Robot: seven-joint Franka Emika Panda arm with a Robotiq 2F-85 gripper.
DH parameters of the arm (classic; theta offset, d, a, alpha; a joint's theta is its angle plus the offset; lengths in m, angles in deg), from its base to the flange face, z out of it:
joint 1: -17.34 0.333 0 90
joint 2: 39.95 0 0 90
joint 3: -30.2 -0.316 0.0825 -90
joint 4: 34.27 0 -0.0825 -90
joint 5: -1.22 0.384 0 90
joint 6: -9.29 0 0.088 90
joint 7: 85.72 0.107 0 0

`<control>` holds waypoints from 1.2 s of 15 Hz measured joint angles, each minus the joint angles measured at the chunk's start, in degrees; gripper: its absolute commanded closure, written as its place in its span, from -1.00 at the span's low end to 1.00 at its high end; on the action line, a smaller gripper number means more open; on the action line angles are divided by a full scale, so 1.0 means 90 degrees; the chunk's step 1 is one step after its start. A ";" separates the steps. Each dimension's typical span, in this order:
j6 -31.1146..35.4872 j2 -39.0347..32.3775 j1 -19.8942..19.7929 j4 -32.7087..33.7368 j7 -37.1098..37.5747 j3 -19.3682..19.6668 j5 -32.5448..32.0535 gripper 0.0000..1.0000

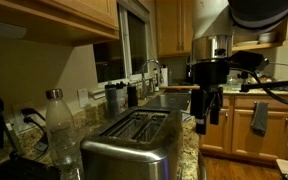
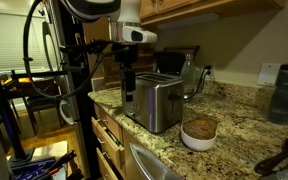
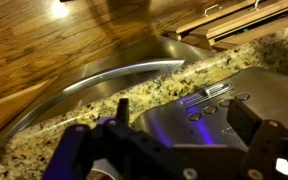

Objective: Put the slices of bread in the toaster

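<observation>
The shiny steel toaster (image 1: 134,142) stands on the granite counter with its two dark slots facing up. It also shows in an exterior view (image 2: 156,102). My gripper (image 1: 206,108) hangs open just off the toaster's end, by the counter edge (image 2: 129,88). In the wrist view the toaster's end panel (image 3: 169,128), with its buttons and lever, lies between my spread fingers (image 3: 181,112), which hold nothing. I cannot make out the slices of bread in any view, and the slots look empty.
A clear plastic bottle (image 1: 59,125) stands beside the toaster. A white bowl (image 2: 198,133) holding something brown sits at the toaster's other side, and a black appliance (image 2: 189,75) stands behind. A steel sink (image 1: 169,100) lies farther along the counter. Wood floor lies below the counter edge.
</observation>
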 measured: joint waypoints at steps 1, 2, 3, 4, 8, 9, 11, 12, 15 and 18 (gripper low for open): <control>0.0065 0.0020 -0.0088 0.0004 0.0176 -0.0039 -0.0136 -1.00; 0.0124 0.0045 -0.0178 0.0005 0.0352 -0.0087 -0.0271 -1.00; 0.0165 0.0071 -0.0257 0.0005 0.0518 -0.0130 -0.0397 -1.00; 0.0184 0.0107 -0.0332 0.0007 0.0700 -0.0177 -0.0520 -1.00; 0.0188 0.0316 -0.0612 0.0007 0.1325 -0.0325 -0.0966 -1.00; 0.0183 0.0383 -0.0691 0.0008 0.1517 -0.0347 -0.1017 -1.00; 0.0182 0.0536 -0.0862 0.0010 0.1893 -0.0364 -0.1039 -1.00; 0.0182 0.0614 -0.0950 0.0013 0.2080 -0.0367 -0.1039 -1.00; 0.0201 0.0818 -0.1229 0.0034 0.2734 -0.0425 -0.1039 -1.00; 0.0424 0.0868 -0.1476 0.0038 0.3468 -0.0602 -0.1052 -1.00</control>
